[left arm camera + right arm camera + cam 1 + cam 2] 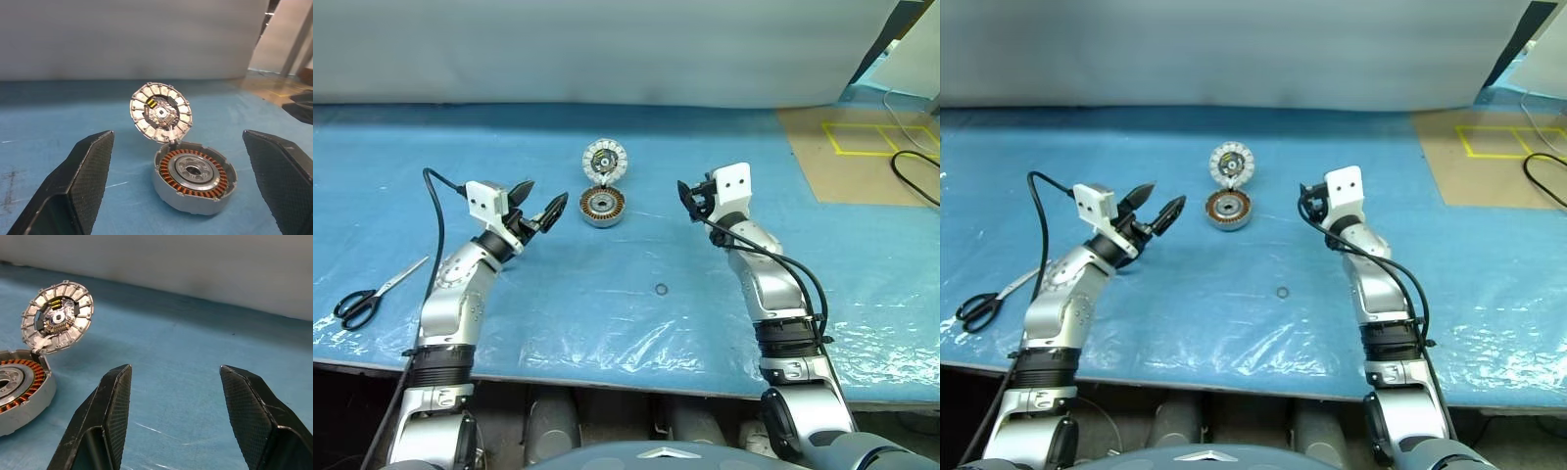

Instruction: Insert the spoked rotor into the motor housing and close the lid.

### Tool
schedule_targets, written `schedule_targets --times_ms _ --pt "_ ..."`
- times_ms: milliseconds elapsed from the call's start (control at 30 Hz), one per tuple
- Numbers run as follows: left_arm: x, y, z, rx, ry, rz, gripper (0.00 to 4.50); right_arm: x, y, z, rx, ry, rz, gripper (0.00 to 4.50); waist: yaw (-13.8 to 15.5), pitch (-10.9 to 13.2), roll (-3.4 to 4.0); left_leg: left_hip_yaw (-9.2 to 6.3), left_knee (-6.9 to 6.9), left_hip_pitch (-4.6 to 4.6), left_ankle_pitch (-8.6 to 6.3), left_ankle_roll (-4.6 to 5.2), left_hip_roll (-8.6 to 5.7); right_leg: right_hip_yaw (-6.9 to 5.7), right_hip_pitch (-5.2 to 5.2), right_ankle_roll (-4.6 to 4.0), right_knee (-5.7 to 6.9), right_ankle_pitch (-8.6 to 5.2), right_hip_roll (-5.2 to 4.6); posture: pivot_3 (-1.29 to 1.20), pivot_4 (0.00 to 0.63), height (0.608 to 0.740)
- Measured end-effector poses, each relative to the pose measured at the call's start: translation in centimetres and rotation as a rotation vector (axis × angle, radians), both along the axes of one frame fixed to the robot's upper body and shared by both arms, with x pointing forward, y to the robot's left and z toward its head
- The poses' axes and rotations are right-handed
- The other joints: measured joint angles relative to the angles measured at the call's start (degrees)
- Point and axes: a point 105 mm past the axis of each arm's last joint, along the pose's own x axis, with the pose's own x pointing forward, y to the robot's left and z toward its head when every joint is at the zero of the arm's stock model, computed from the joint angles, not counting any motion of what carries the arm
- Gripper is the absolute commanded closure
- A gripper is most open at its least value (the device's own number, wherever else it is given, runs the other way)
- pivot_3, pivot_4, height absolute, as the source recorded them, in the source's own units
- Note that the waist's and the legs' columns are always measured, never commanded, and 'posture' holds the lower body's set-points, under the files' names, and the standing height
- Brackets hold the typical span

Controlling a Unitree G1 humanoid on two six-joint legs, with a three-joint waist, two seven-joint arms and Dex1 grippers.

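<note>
Left wrist view: the short round silver motor housing (194, 177) with its ring of copper-brown windings sits open, no spoked rotor seated in it.
Lid: the round pale grey lid (161, 112), ringed with whitish segments, stands tilted up from the housing's far rim, seemingly hinged there; not closed.
Place: housing and lid sit mid-table towards the far edge of the blue plastic-covered table (607, 323), between the grippers.
Left gripper (537, 208): jaws wide apart, empty, near the housing.
Right gripper (173, 401): jaws apart, empty.
Progress: judged barely begun; insertion and closing both remain.
</note>
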Motion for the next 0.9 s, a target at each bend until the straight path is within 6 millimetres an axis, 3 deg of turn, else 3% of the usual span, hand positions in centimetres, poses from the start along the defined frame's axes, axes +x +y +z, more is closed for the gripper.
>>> schedule_targets --times_ms 300,500,900 --pt "-1.8 0.6 -0.1 0.125 0.087 -0.238 0.05 -1.0 0.5 0.5 -0.081 0.035 0.288 1.51 0.14 0.02 0.03 0.04 0.03 0.01 0.00 0.01 0.03 0.00 0.00 -0.05 0.04 -0.01 -0.01 0.00 0.150 0.740" --pt "-2.3 0.2 0.1 0.173 0.122 -0.344 0.05 -2.4 1.9 0.5 -0.189 0.064 0.525 1.51 0.12 0.02 0.03 0.08 0.03 0.04 0.00 0.02 0.05 0.00 0.00 -0.14 0.11 -0.05 -0.01 0.00 0.150 0.740" --pt "-2.9 -0.6 -0.3 0.188 0.154 -0.409 0.05 -3.8 3.9 -0.4 -0.284 0.100 0.705 1.51 0.15 0.02 0.03 0.11 0.04 0.05 0.00 0.05 0.09 -0.02 -0.01 -0.20 0.14 -0.09 -0.01 0.00 0.150 0.740"
